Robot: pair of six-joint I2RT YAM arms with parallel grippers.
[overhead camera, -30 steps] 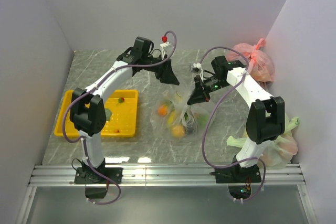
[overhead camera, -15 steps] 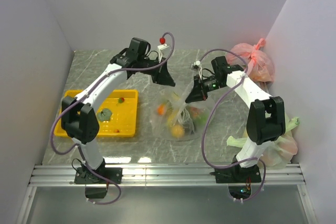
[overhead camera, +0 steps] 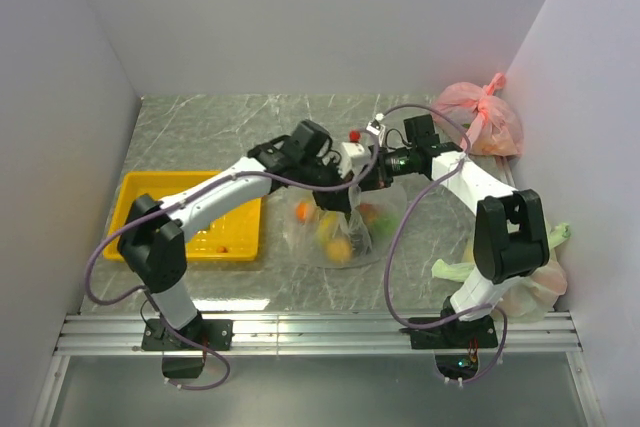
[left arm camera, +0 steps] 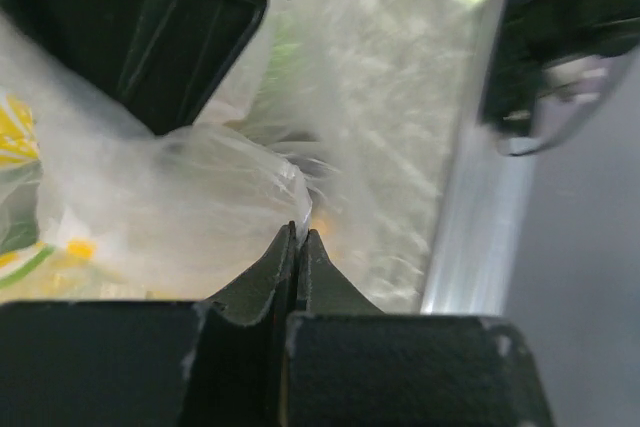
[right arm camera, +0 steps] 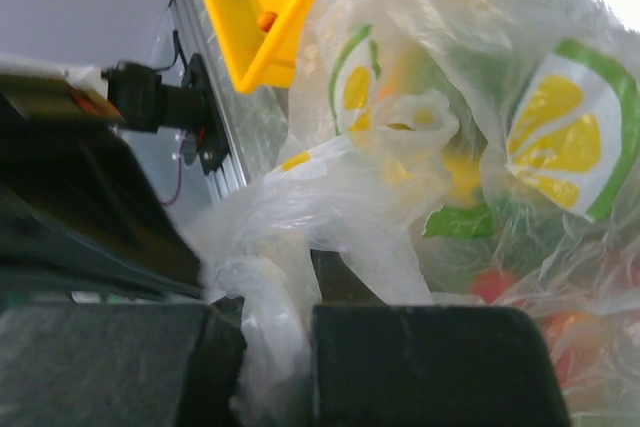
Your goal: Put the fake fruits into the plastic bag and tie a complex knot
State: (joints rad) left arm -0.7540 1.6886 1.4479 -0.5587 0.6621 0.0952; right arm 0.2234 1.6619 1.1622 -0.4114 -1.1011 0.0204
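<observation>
On the worktop [overhead camera: 200, 127] a yellow tray [overhead camera: 135, 187] is sitting near the left edge with a few small bits lying in it. A knotted pink bag [overhead camera: 480, 127] is resting in the far right corner, and pale green bags [overhead camera: 545, 282] are bunching up near the right edge, behind the right arm's base. The left arm is stretching over the tray's far corner toward the centre, and the right arm's purple cable [overhead camera: 392, 237] is hanging in a loop just beside the bag [overhead camera: 335, 232]. The bag is lying at the centre of the worktop. The fruits [overhead camera: 340, 247] are showing through its clear, lemon-printed film, with orange, yellow, green and red pieces among them. Its body is spreading toward the near edge while its gathered top is rising toward the far edge, so its long axis is running near to far. Both grippers are meeting at that top and crowding it from either side. The left gripper [left arm camera: 297, 242] is showing its jaws pressed together with film lying right at the tips; I cannot tell whether any is pinched. The right gripper [right arm camera: 265, 322] is holding its jaws clamped on a twisted bunch of the bag's film.
</observation>
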